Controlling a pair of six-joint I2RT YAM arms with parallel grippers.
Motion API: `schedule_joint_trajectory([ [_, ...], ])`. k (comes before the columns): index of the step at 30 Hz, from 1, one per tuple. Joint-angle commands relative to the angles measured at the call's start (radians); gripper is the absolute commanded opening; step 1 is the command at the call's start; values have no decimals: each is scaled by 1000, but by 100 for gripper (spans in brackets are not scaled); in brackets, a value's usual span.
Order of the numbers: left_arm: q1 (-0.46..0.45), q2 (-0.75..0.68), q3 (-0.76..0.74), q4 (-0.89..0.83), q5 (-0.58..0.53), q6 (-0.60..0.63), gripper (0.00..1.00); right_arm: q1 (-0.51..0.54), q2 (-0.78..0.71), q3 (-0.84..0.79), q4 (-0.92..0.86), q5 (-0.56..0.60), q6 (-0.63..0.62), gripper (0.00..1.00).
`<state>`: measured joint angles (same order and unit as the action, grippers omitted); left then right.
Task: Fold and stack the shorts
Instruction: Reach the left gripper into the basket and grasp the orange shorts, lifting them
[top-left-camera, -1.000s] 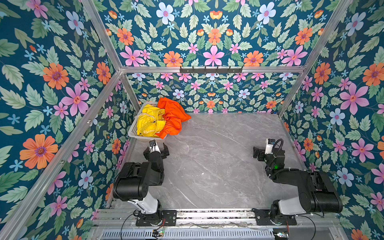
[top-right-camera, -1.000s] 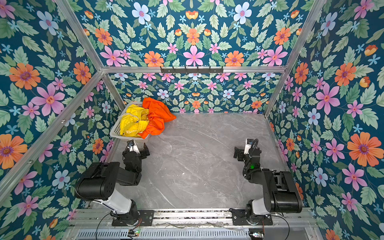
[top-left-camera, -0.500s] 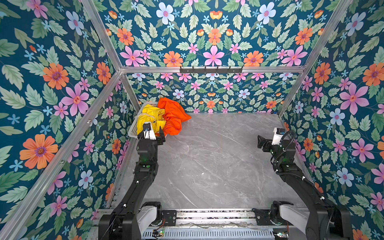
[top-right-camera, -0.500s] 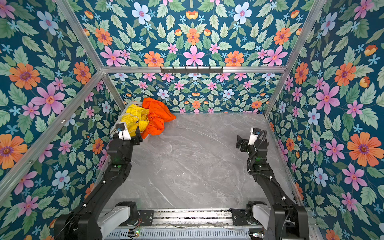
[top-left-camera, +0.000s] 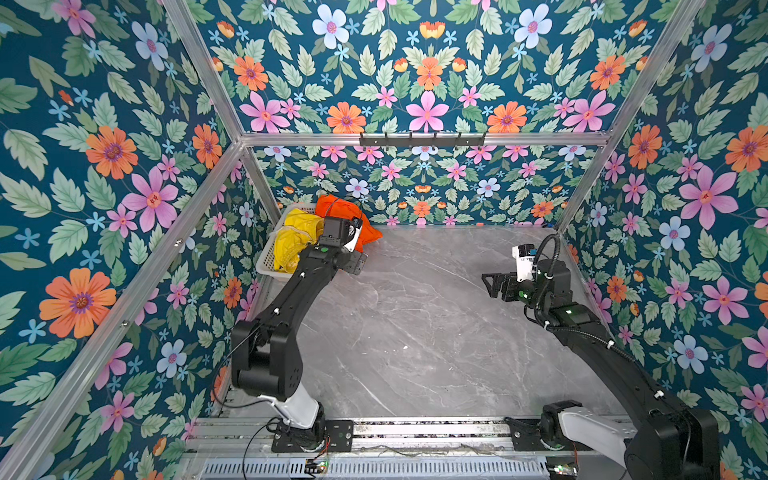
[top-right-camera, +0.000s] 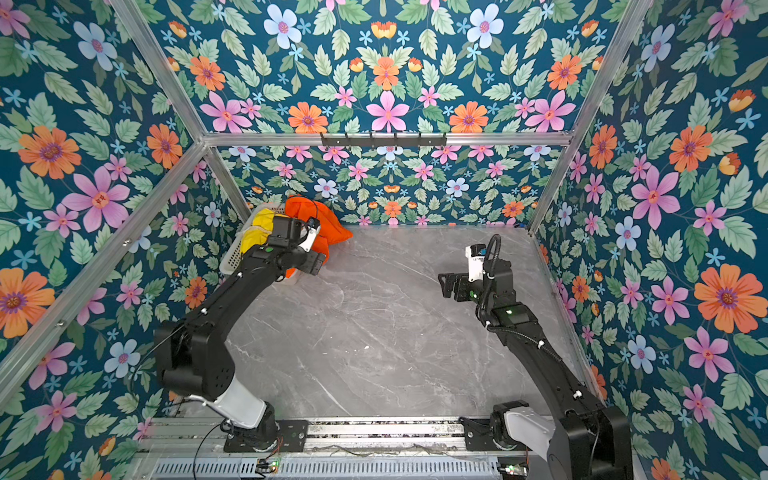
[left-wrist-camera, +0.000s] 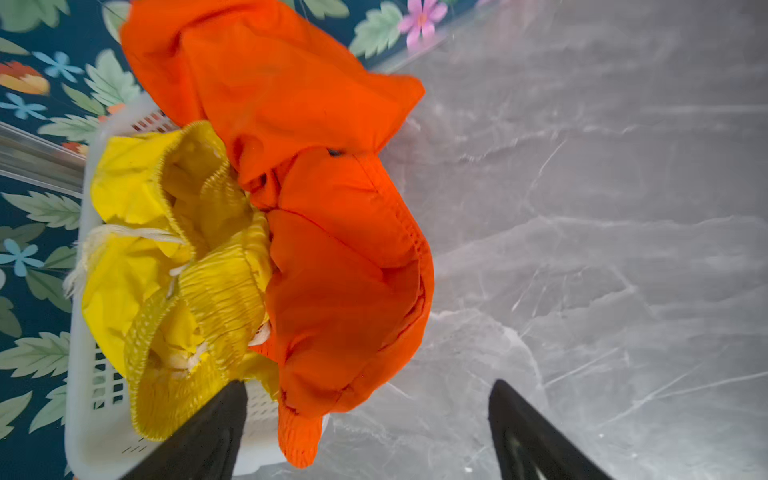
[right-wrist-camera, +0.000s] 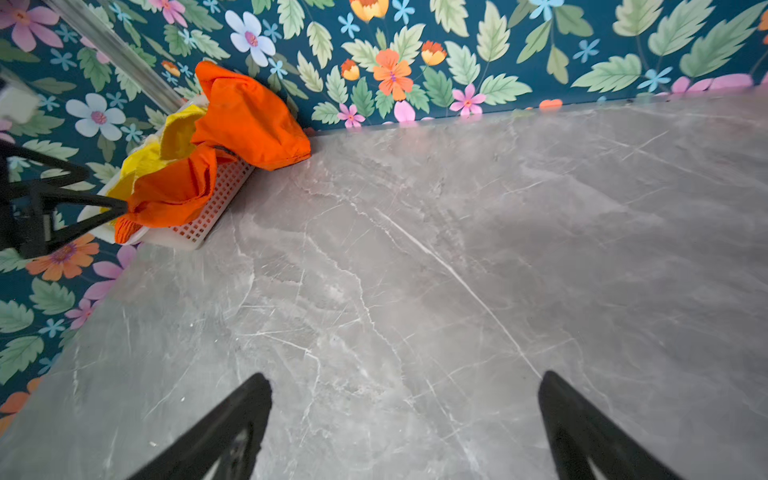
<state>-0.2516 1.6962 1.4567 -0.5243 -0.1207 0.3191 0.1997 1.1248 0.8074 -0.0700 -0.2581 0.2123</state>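
Left gripper, jaws wide, hovers by orange shorts overhanging the basket; right gripper likewise wide, empty; lifting might drag possibly tangled yellow shorts out.

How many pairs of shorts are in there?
2. The orange pair drapes over the white basket's edge toward the table; the yellow pair is bunched inside the basket beside it. More could be hidden underneath.

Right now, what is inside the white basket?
Yellow shorts lie in the basket, orange shorts partly over them and spilling over its rim. The basket's floor and anything beneath are covered.
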Motion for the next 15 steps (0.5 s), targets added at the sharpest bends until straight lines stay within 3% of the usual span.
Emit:
schedule_joint_trajectory([
  [1, -10, 84, 63, -72, -109, 77, 95, 13, 10, 8, -16, -15, 28, 99],
  [7, -13, 232, 172, -37, -188, 120, 99, 25, 4, -12, -14, -18, 45, 99],
  [10, -13, 282, 208, -38, -193, 125, 94, 25, -2, -23, -15, -16, 52, 99],
  [11, -14, 297, 217, -37, -195, 127, 87, 24, -6, -27, -14, -14, 53, 99],
  [15, -14, 333, 272, -70, -219, 125, 44, 26, -17, -26, -21, 0, 52, 99],
])
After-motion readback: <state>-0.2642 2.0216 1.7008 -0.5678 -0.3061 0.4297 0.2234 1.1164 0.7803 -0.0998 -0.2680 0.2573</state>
